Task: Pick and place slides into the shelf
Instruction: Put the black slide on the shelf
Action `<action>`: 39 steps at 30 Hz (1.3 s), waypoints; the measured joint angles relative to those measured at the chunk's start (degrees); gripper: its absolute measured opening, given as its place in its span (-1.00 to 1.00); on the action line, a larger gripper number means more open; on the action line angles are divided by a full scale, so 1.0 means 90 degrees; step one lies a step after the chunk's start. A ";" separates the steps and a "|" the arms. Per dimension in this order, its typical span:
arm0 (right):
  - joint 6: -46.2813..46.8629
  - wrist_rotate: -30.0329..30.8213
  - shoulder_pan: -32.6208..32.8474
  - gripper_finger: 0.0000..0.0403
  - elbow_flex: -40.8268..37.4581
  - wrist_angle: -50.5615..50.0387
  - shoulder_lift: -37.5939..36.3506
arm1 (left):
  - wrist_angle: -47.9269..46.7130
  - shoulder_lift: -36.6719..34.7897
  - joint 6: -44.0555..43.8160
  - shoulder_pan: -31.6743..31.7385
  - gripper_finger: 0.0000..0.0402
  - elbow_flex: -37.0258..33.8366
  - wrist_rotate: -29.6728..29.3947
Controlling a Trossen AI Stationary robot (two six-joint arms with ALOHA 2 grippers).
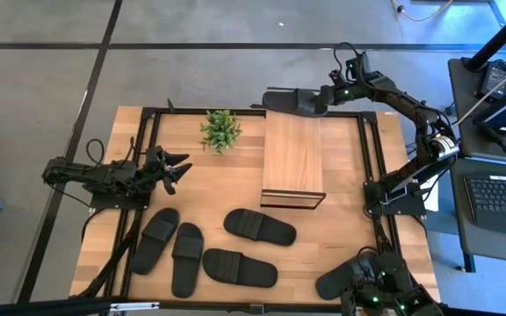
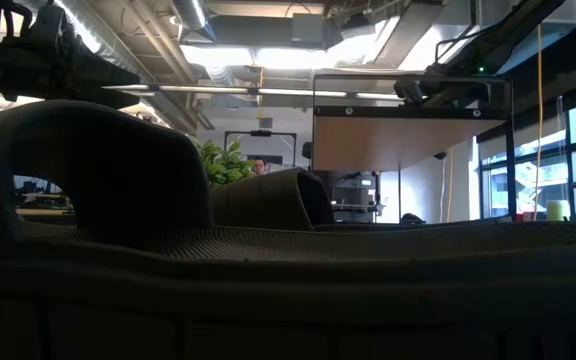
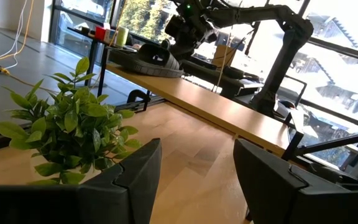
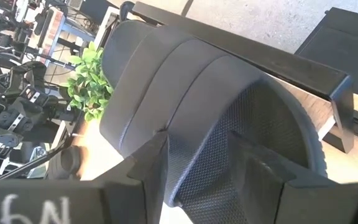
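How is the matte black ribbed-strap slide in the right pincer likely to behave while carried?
The matte black slide juts sideways from the right pincer without sagging, so probably fairly stiff and light. Its textured sole likely resists slipping.

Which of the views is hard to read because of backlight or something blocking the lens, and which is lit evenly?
Low view: a slide right at the lens fills the frame, dark against bright ceiling lights. Left wrist view: the windows glare white behind the shelf. High view: even light, soft shadows. Right wrist view: the held slide blocks most of it.
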 joint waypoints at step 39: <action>-0.1454 0.1316 0.1920 -0.19 0.2115 -0.3761 -0.2298 | 0.0001 0.0000 0.0019 0.0000 -0.03 0.0000 0.0000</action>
